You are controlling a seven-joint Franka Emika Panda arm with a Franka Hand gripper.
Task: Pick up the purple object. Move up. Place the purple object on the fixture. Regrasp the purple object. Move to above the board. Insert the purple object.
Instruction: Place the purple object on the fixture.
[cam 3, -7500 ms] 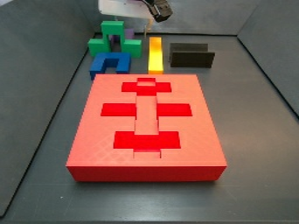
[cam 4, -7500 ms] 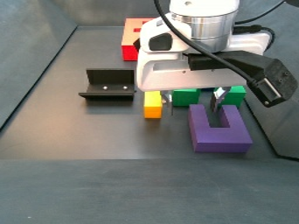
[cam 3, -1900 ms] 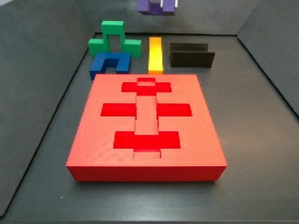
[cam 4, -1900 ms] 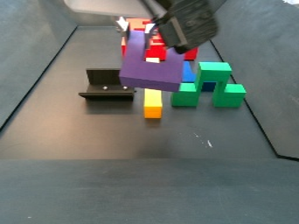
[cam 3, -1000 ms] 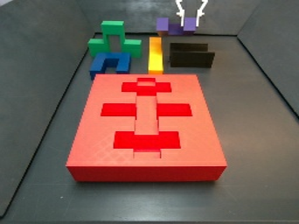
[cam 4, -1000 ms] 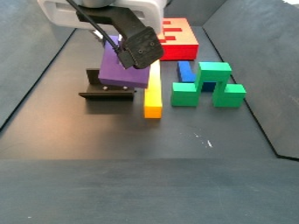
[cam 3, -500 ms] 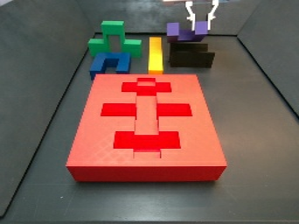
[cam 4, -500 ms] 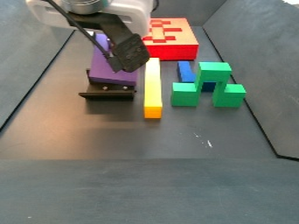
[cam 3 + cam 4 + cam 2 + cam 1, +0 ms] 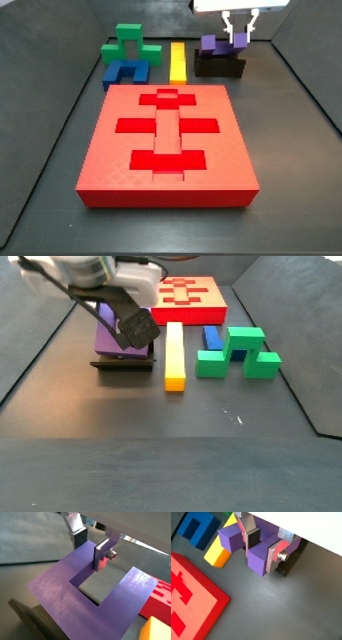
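**Purple block being set on the fixture**

You are looking at the placing step. The gripper [image 9: 241, 36] hangs at the far end of the floor, over the fixture [image 9: 221, 66], with its fingers [image 9: 276, 556] closed on one prong of the purple block [image 9: 254, 549]. In a wrist view each silver plate presses a face of that prong, so the grasp looks firm. In both side views the purple block [image 9: 115, 334] is held just above the fixture [image 9: 122, 361]. Its base does not yet rest on the plate.

Your next move, as a judgement, is to settle the block the last bit down, then open the fingers and lift clear. After that comes the regrasp, so leave the block standing steady and square.

Around it:
- The yellow bar [image 9: 178, 60] lies just beside the fixture, on the side toward the blocks.
- The blue block [image 9: 126, 73] and the green block [image 9: 131, 43] lie beyond the bar, well apart from the fixture.
- The board [image 9: 168, 144] fills the near floor, its cut-outs empty.

Nothing stands between the fixture and the board. The yellow bar is the closest thing to brush when you open and withdraw
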